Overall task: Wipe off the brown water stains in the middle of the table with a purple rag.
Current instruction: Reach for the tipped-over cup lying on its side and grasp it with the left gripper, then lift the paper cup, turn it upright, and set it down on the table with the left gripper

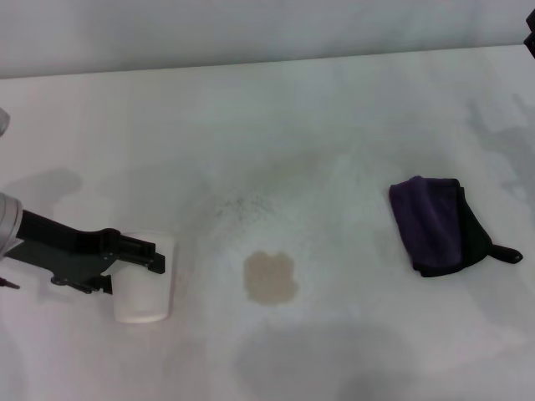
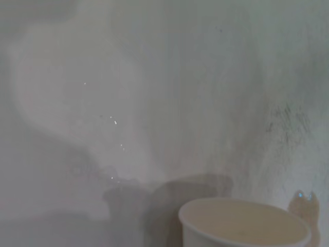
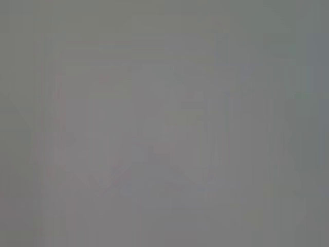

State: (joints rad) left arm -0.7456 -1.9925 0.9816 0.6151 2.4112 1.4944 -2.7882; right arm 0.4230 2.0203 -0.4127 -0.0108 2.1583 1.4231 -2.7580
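Note:
The brown water stain [image 1: 269, 277] is a tan blotch in the middle of the white table [image 1: 318, 125]. The purple rag [image 1: 435, 224] lies folded to the stain's right, its black loop tag pointing right. My left gripper [image 1: 138, 266] is at the table's left side, open at the rim of a white cup [image 1: 144, 292] that stands on the table, left of the stain. In the left wrist view the cup's rim [image 2: 244, 218] shows with a tan patch of the stain [image 2: 304, 206] beyond it. Only a dark bit of my right arm [image 1: 530, 40] shows at the far right edge.
Faint grey speckles [image 1: 242, 205] lie on the table behind the stain. The table's far edge [image 1: 251, 60] meets a grey wall. The right wrist view is a blank grey blur.

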